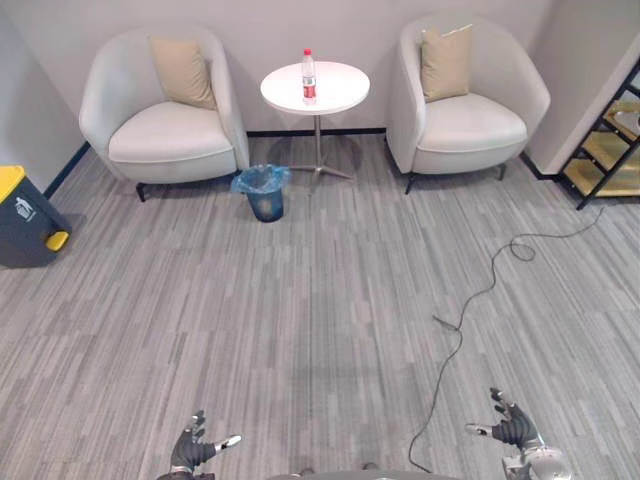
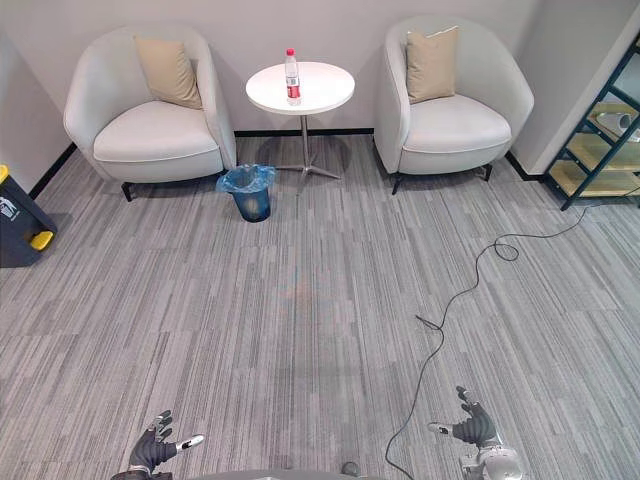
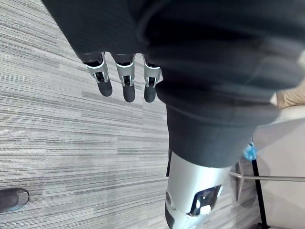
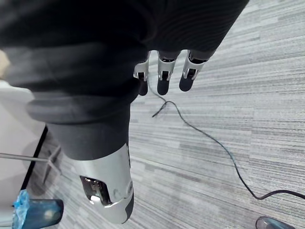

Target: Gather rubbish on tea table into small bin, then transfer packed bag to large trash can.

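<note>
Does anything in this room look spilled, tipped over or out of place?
Only the loose cable strewn across the carpet stands out. The bottle stands upright on the round table, and the small bin with its blue bag stands upright beside the table's foot.

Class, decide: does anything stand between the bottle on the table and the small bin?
Nothing visible does. The bottle stands alone on the table; the bin sits on the carpet beside its base.
</note>
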